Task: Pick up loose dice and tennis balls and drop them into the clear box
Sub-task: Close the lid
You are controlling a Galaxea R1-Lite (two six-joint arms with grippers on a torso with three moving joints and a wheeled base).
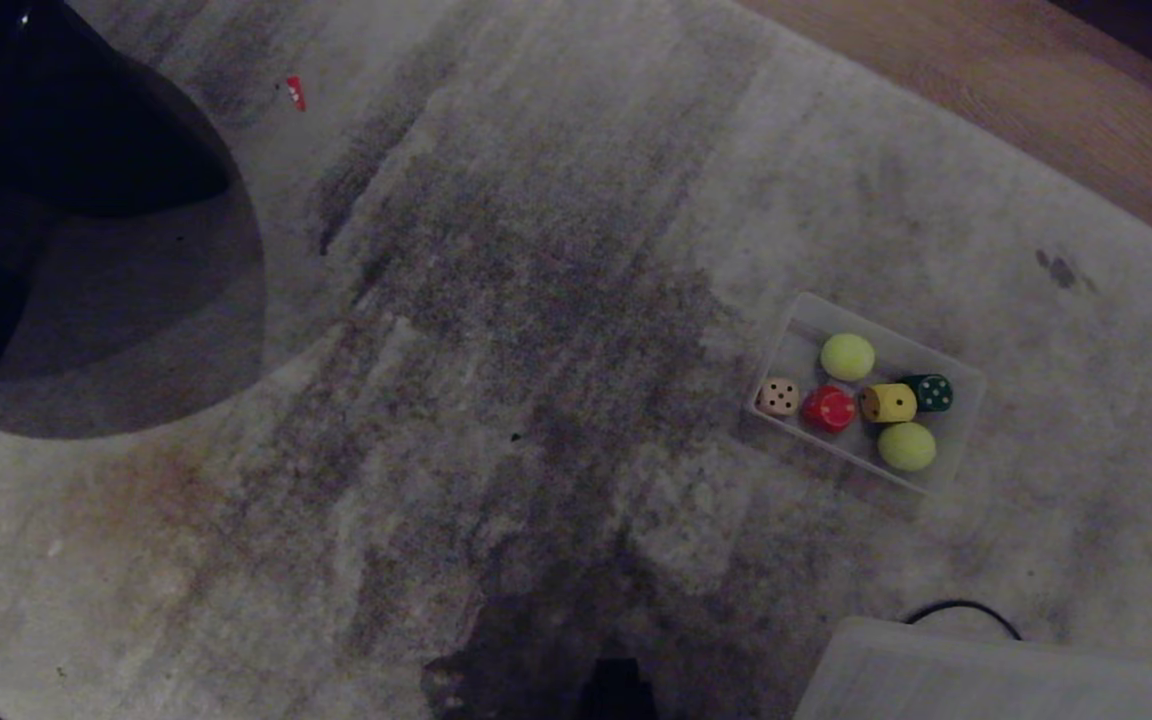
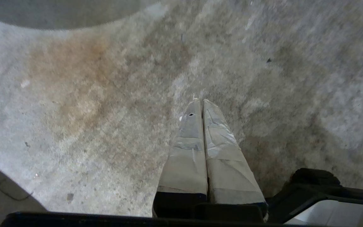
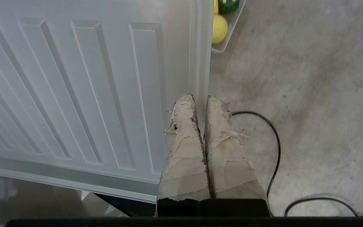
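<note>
Clear box (image 1: 956, 425) at right of centre in the head view, on the grey carpet (image 1: 536, 350). Inside: two tennis balls (image 1: 847, 356), one toward the box's upper side, the other (image 1: 906, 446) at its lower right; between them a row of dice, tan (image 1: 778, 396), red (image 1: 828, 408), yellow (image 1: 888, 403), dark green (image 1: 928, 392). Nothing loose visible on the carpet but a small red and white object at upper left. Ribbed white lid (image 1: 996, 680) at the lower right edge, black cable (image 1: 966, 608) curling beside it. Left end effector (image 2: 202, 102) above bare carpet, fingers pressed together, empty. Right end effector (image 3: 200, 97) over the lid's edge, fingers together, empty. Wooden floor (image 1: 1036, 90) at upper right.
</note>
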